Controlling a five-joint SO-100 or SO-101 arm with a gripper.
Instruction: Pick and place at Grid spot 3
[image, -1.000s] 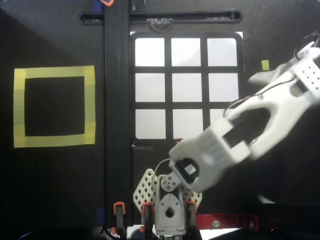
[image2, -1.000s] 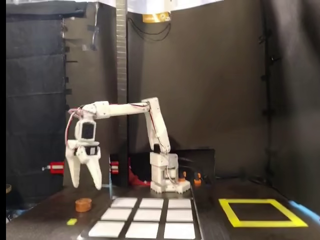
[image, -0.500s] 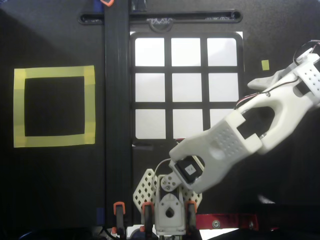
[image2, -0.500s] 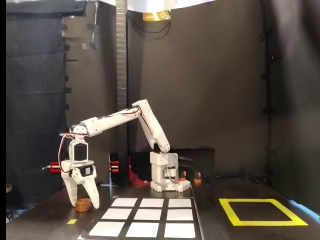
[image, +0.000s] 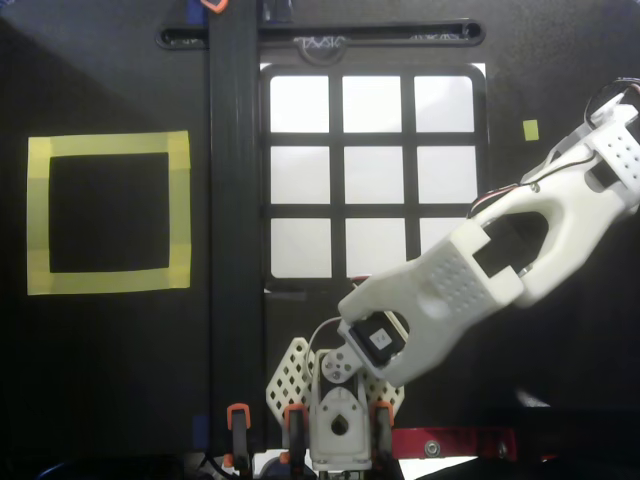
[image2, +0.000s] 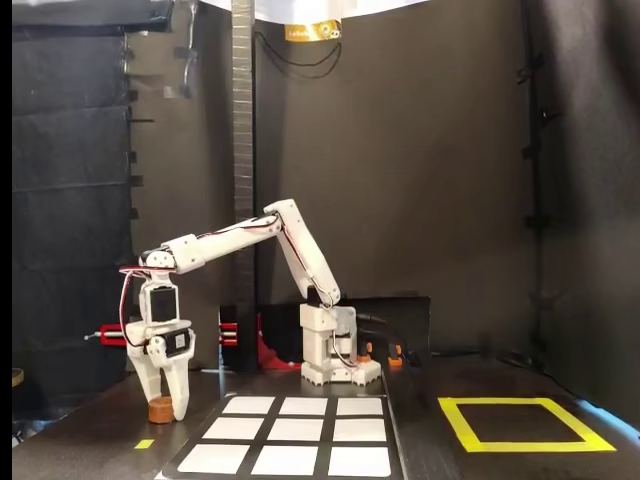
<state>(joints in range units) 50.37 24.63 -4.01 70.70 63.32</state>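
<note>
A small brown cylinder (image2: 160, 408) stands on the black table to the left of the grid in the fixed view. My gripper (image2: 166, 405) points straight down over it, one finger close on each side, and looks shut on it at table level. In the overhead view the gripper and cylinder are out of frame past the right edge; only the white arm (image: 470, 270) shows. Grid spot 3 (image: 444, 103) is the top-right white cell in the overhead view and is bare. In the fixed view spot 3 (image2: 215, 458) is the near-left cell.
A yellow-tape square outline (image: 108, 213) lies left of the grid in the overhead view and shows at the right in the fixed view (image2: 525, 425). A small yellow tape mark (image: 530, 129) lies right of the grid. A black vertical bar (image: 235, 200) runs beside the grid. The arm's base (image: 340, 420) is clamped at the back edge in the fixed view.
</note>
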